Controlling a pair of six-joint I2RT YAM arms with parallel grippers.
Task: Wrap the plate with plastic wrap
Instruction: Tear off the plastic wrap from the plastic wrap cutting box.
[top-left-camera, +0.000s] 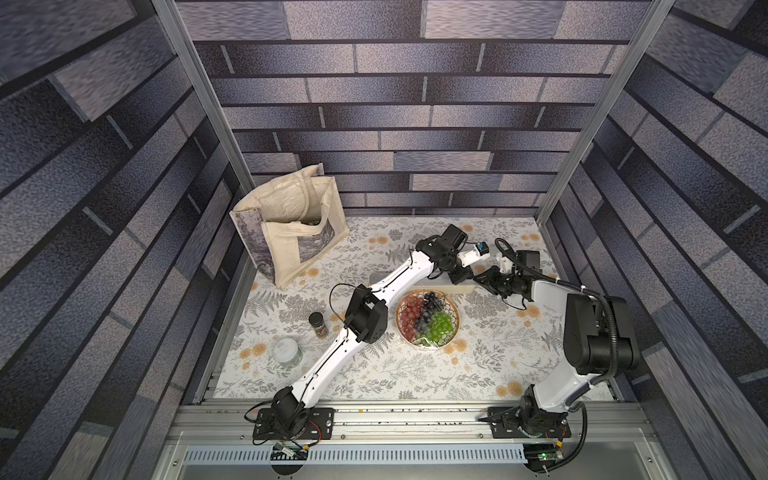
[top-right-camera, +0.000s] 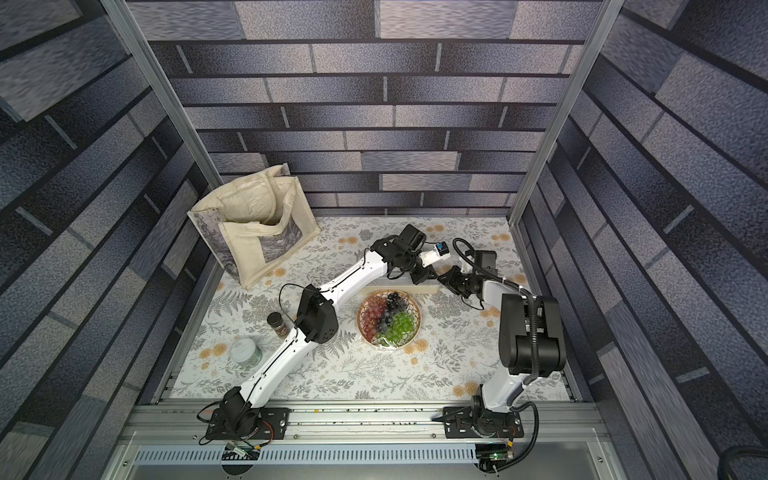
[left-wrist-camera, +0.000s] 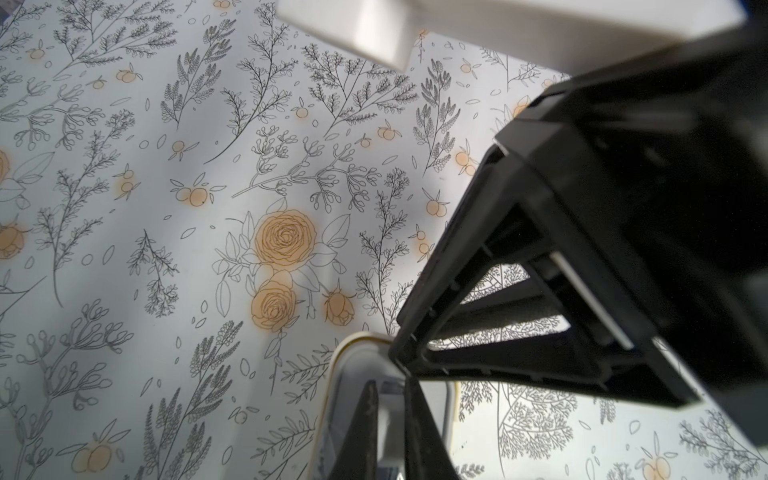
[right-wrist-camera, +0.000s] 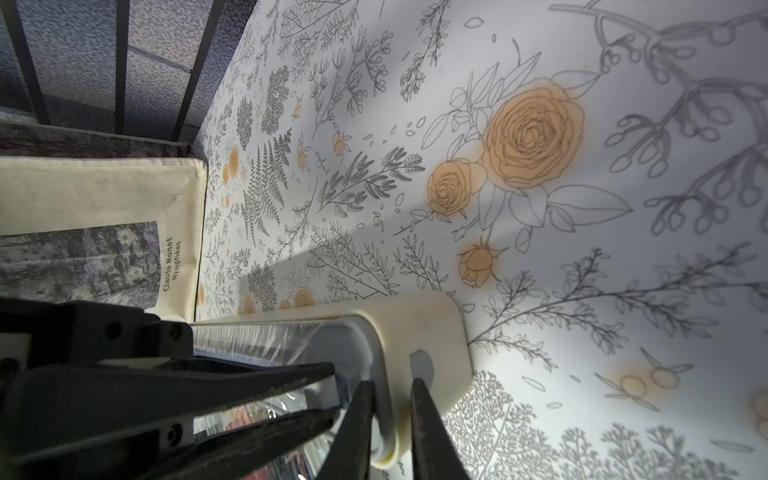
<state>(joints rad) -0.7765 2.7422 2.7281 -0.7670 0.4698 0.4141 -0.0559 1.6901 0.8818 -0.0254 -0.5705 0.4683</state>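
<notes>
Where the floral-printed counter (top-left-camera: 374, 374) spreads between brick-patterned walls, a cream canvas tote bag (top-left-camera: 291, 224) stands upright at its far left corner. The long, pale grey-white dispenser box (right-wrist-camera: 415, 324) lies flat across the middle, with both arms meeting at its right end. Just beside it, nearer the arm bases, sits the round plate (top-left-camera: 453, 309) with a golden-tan woven rim, holding red, purple and green grapes. The right end effector (right-wrist-camera: 390, 384) is partly open around the box's end rim. The left end effector (left-wrist-camera: 389, 380) is closed on the thin, glossy plastic wrap (right-wrist-camera: 257, 336) at the box's mouth — jaws nearly together. A clear round jar (top-left-camera: 287, 351) and a smaller dark-lidded jar (top-left-camera: 318, 324) stand at the left.
</notes>
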